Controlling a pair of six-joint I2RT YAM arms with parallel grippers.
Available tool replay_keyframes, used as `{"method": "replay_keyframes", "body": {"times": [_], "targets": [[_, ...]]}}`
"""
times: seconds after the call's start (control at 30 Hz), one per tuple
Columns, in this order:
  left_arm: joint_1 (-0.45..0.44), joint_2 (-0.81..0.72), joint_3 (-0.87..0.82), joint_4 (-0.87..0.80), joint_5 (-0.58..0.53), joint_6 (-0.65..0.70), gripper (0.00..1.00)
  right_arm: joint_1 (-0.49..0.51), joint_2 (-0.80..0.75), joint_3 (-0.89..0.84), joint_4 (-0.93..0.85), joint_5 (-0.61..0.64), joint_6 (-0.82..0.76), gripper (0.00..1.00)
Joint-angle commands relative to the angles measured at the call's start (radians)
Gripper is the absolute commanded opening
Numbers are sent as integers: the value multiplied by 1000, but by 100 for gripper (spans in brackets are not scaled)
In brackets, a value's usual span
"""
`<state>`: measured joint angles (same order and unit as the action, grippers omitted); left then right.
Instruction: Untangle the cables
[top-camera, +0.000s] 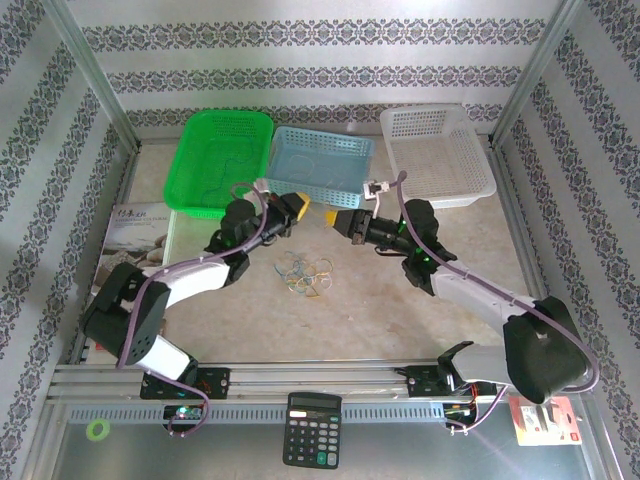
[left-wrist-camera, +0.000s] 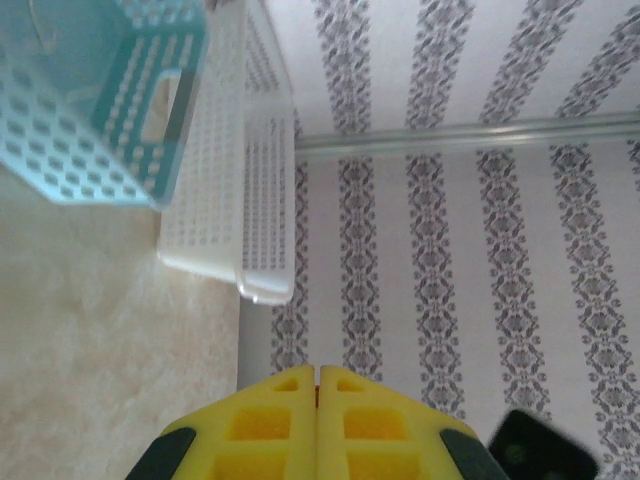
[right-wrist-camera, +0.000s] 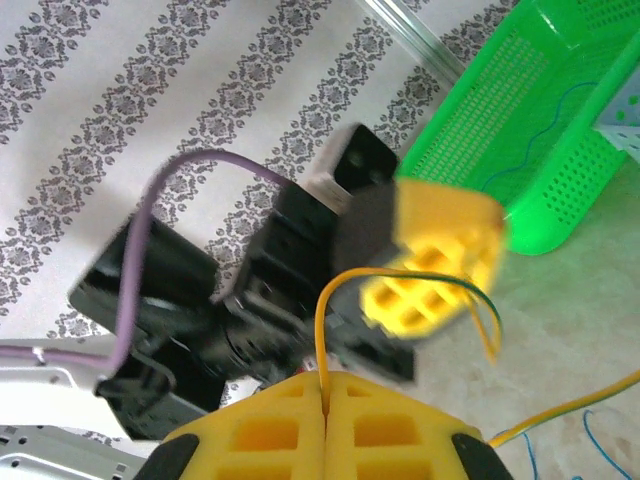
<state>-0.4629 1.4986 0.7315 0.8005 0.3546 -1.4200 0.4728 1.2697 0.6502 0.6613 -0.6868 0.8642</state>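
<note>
1. The cables (top-camera: 305, 272) are seen as a small knot of thin coloured loops, bunched together at the middle of the table (top-camera: 380, 335).
2. An orange wire (right-wrist-camera: 322, 330) from that knot is pinched between the closed fingers of the right gripper (right-wrist-camera: 325, 380), which is held up at 1 o'clock of the heap. The wire arcs upward and trails back down.
3. The left gripper (left-wrist-camera: 318, 375) is held at 11 o'clock of the knot with its fingers pressed together. Whether a wire is caught there cannot be told.
4. A thin blue wire (right-wrist-camera: 540, 130) is seen inside the green basket (top-camera: 225, 150) at 11 o'clock and is judged already separated.
5. The task is judged early: most loops are yet to be pulled apart.
</note>
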Motion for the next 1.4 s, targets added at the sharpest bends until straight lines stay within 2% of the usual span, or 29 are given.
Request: {"method": "replay_keyframes", "body": {"times": [0.0,0.17,0.33,0.6,0.73,0.93,1.13,1.37], "targets": [[47,-98,92,-129,6,130,0,-11,-23,-34,-39,-13,-53,0],[68,-152,218,-261,42,249,0,-4,7,-84,-76,14,-108,0],[69,-154,288,-288,83,269,0,20,50,-99,-72,36,-124,0],[60,-156,317,-291,115,261,0,60,123,-73,-58,61,-135,12],[52,-155,323,-291,124,259,0,75,155,-58,-52,72,-137,21],[50,-156,338,-308,128,276,0,75,173,-60,-41,84,-135,23],[46,-156,338,-346,122,315,0,33,96,-92,-98,98,-156,33],[41,-164,337,-450,105,427,0,-78,-77,-109,-360,182,-241,41]]}}
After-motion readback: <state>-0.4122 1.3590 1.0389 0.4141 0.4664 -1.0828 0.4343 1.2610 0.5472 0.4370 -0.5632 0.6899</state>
